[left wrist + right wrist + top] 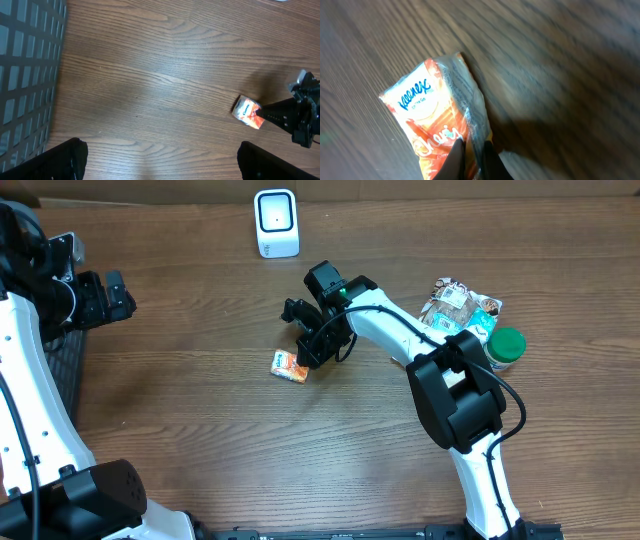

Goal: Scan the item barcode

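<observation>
The item is a small orange tissue packet (290, 366) with blue lettering, lying on the wooden table near its middle. My right gripper (308, 360) reaches down to its right edge. In the right wrist view the two dark fingers (455, 157) are pinched together on the packet's (432, 112) clear plastic seam, so my right gripper (474, 155) is shut on it. A white barcode scanner (276, 223) stands at the table's back edge. My left gripper (120, 295) hovers at the far left, wide open (160, 160) and holding nothing. From there the packet (247, 112) shows far off to the right.
A printed snack bag (460, 305) and a green-capped jar (505, 345) lie at the right, behind my right arm. A black mesh basket (25, 75) sits at the table's left edge, below my left arm.
</observation>
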Controlling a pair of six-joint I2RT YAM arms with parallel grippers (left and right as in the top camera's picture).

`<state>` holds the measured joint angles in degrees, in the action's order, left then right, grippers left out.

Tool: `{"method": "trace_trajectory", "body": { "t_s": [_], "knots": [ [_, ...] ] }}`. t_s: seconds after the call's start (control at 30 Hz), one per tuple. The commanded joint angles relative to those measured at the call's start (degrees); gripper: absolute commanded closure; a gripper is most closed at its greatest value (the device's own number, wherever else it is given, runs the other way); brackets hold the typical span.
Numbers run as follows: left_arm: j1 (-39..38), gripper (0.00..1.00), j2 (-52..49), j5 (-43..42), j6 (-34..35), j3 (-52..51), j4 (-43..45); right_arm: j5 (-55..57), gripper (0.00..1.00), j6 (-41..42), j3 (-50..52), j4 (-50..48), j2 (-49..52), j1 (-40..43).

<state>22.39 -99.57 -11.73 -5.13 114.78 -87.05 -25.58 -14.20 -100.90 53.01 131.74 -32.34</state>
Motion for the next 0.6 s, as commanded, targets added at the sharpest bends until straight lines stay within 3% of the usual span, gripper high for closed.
{"method": "trace_trajectory", "body": {
  "t_s": [0.0, 0.27, 0.37, 0.57],
  "knots": [
    [0.1, 0.0, -0.1, -0.1, -1.1, 0.1, 0.1, 0.9, 0.96, 11.5, -2.7, 1.7, -0.2, 0.6],
    [0.1, 0.0, -0.1, -0.1, -1.1, 0.1, 0.1, 3.8, 0.96, 42.6, -5.9, 3.8, -2.5, 3.0],
    [0.1, 0.0, -0.1, -0.1, -1.1, 0.1, 0.1, 6.3, 0.95, 49.6, -5.9, 3.9, -2.5, 3.1],
    [0.1, 0.01, -0.1, -0.1, -1.1, 0.1, 0.1, 7.6, 0.63, 49.0, -5.9, 4.0, -2.5, 1.2]
  ]
}}
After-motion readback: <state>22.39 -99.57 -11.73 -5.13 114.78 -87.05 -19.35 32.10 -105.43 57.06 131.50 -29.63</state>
